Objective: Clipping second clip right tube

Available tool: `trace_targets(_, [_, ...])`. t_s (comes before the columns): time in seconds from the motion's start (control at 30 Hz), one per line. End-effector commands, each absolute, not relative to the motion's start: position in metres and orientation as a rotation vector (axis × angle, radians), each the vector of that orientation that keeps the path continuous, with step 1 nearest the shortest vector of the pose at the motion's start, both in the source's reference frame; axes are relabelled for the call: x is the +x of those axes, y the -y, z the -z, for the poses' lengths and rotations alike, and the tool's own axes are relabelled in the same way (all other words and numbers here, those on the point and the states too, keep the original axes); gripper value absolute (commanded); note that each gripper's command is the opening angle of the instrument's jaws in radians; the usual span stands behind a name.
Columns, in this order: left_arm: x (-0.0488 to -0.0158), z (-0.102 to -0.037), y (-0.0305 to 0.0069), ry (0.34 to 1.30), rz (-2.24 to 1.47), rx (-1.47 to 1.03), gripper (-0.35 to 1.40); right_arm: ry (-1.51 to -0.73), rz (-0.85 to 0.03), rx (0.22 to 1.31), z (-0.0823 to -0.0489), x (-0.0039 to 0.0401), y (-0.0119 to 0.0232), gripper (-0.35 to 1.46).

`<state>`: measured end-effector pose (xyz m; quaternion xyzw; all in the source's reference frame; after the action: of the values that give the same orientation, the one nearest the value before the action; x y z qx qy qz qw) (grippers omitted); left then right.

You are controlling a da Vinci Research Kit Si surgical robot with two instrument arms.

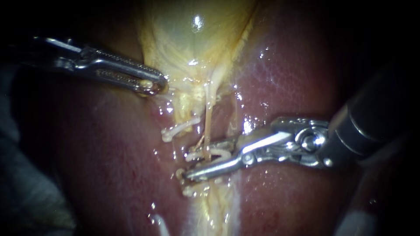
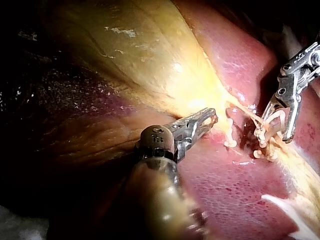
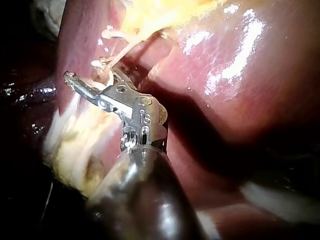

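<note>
There, the thin right tube [image 1: 207, 124] ran down from the gallbladder [image 1: 197, 39] between the parted jaws of the right instrument's [image 1: 201, 161] hand, where a white clip [image 1: 216, 154] lay across it. The left instrument's [image 1: 154, 83] hand pinched the gallbladder's lower edge. Wet, glossy liver [image 1: 288, 78] lay bare on both sides, darkening outward.

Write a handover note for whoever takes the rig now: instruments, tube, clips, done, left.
Left instrument: jaws shut on the edge of the pale yellow gallbladder.
Right instrument: jaws open, straddling the thin tan right tube, a white plastic clip between them.
Done: clip is positioned on the tube; whether it has latched cannot be told.
Left: confirm the clip is closed, then ease the right instrument off.
</note>
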<state>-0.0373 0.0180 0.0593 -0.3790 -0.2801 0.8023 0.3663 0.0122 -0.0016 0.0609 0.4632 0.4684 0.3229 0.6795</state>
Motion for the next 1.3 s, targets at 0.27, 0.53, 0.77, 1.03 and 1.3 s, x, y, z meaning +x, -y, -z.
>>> trace_targets(0.27, [-0.0373, -0.0593, -0.018, 0.72, -2.062, -0.974, -0.35, -1.069, -0.729, 1.062, -0.0594, 0.0122, 0.0008, 0.42])
trace_targets(0.53, [-0.0374, -0.0593, -0.018, 0.719, -2.062, -0.974, -0.35, -1.069, -0.727, 1.063, -0.0594, 0.0119, 0.0008, 0.19])
trace_targets(0.77, [-0.0374, -0.0593, -0.018, 0.719, -2.062, -0.974, -0.35, -1.069, -0.727, 1.067, -0.0591, 0.0116, 0.0006, -0.15])
trace_targets(1.03, [-0.0374, -0.0593, -0.018, 0.719, -2.062, -0.974, -0.35, -1.069, -0.723, 1.07, -0.059, 0.0109, 0.0007, -0.35])
trace_targets(1.3, [-0.0374, -0.0593, -0.018, 0.719, -2.062, -0.974, -0.35, -1.068, -0.72, 1.071, -0.059, 0.0109, 0.0008, -0.35])
